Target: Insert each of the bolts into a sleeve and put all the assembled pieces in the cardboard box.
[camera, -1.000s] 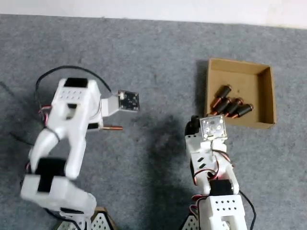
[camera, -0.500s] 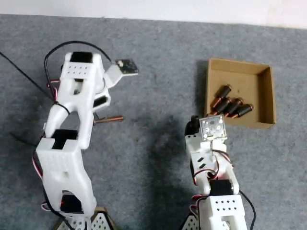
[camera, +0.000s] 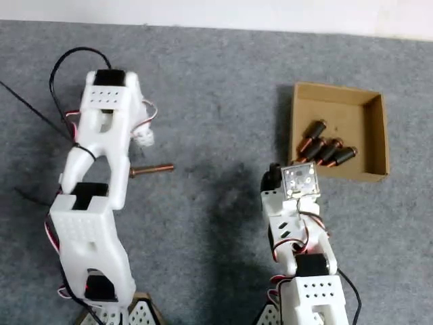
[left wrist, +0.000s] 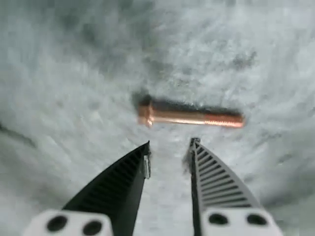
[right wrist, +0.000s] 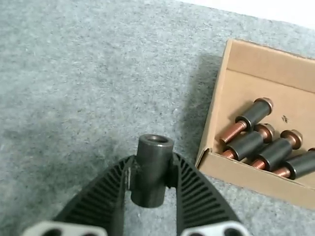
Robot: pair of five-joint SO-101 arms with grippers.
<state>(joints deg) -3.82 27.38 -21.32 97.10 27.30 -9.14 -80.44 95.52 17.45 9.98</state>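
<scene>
In the high view, the bolt (camera: pixel 154 169) meets the outline of the left arm (camera: pixel 101 135), and it cannot be told whether its end is covered. Just beyond the parted tips of the left gripper (left wrist: pixel 170 145), the bolt is fairly sharp and its thread readable. The right gripper (right wrist: pixel 152 167) clamps the sleeve (right wrist: pixel 153 147), hiding its flanks. Beyond it, the picture's edge cuts the cardboard box (right wrist: pixel 246 59) and the outermost assembled piece (right wrist: pixel 301 164).

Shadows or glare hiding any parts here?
High view: even light, soft shadow on the mat beside the cardboard box, nothing hidden. Left wrist view: the bolt casts a narrow dark shadow along one side, no glare. Right wrist view: the sleeve has a dark bore; box interior lit.
</scene>
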